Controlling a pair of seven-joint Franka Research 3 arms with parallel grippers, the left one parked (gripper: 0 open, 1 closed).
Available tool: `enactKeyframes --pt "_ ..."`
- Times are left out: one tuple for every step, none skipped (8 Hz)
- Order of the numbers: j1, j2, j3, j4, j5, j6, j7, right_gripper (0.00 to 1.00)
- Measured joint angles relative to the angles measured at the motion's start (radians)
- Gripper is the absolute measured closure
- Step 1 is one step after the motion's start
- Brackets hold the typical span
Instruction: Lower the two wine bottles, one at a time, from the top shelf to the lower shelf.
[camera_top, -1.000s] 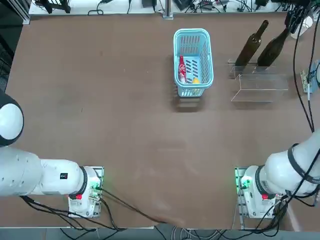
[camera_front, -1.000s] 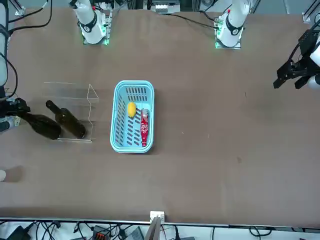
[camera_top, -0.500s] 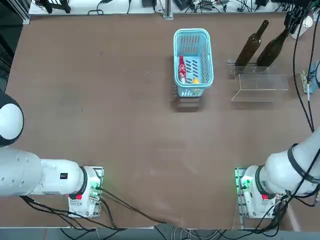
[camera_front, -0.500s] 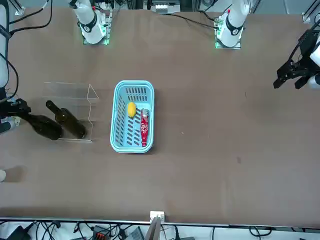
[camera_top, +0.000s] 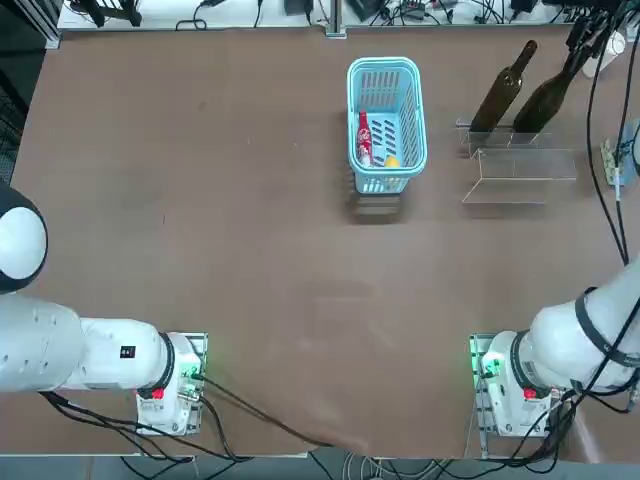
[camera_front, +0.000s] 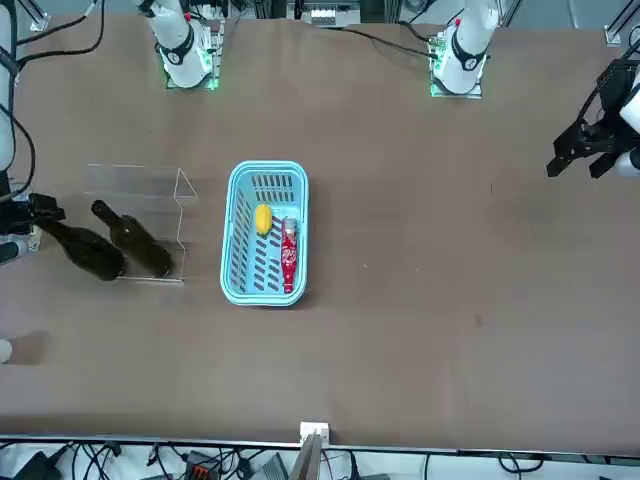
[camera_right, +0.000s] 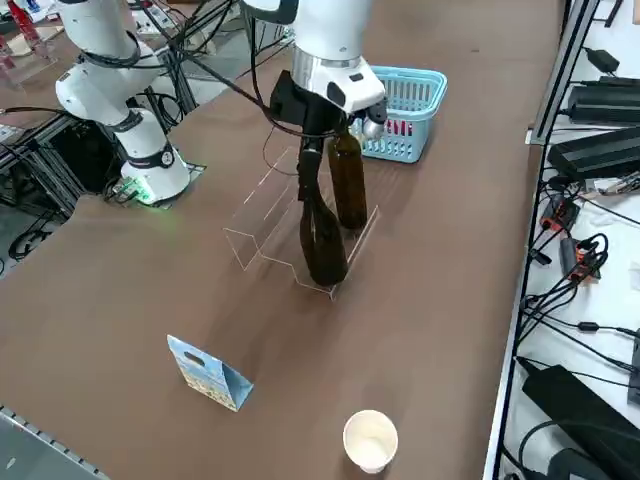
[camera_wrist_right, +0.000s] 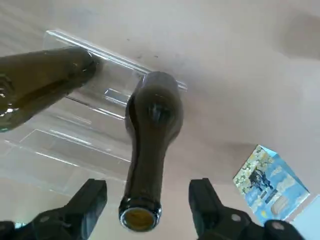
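In the front view, the left edge cuts off the paper cup (camera_front: 5, 351).

Illumination is moderate and diffuse. In the top view, the desk (camera_top: 270, 230) carries a broad, pale sheen near its centre, and a soft dark shadow falls below the basket (camera_top: 386, 124). In the front view, the light is even, and a blurred shadow lies beside the cup (camera_front: 5, 351). In the right side view, faint, soft-edged shadows spread on the desk around the clear stand (camera_right: 262, 240). In the right wrist view, the picture is paler; bright glare lines follow the clear stand's edges, and small highlights mark the bottle (camera_wrist_right: 42, 82) at the side. The packet (camera_wrist_right: 271, 185) shows slightly soft print.
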Motion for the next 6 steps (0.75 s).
enactKeyframes --pt "0.001 -0.013 0.001 0.003 0.000 -0.009 0.000 0.00" --pt "0.002 -0.028 0.004 0.015 0.000 -0.026 0.000 0.00" --pt "0.004 -0.043 0.007 0.038 0.011 -0.045 0.000 0.00" --pt "0.007 -0.060 0.008 0.075 0.049 -0.068 0.000 0.00" --pt "0.009 -0.077 0.008 0.106 0.091 -0.090 0.000 0.00" --pt "0.010 -0.097 0.009 0.127 0.124 -0.101 0.015 0.00"
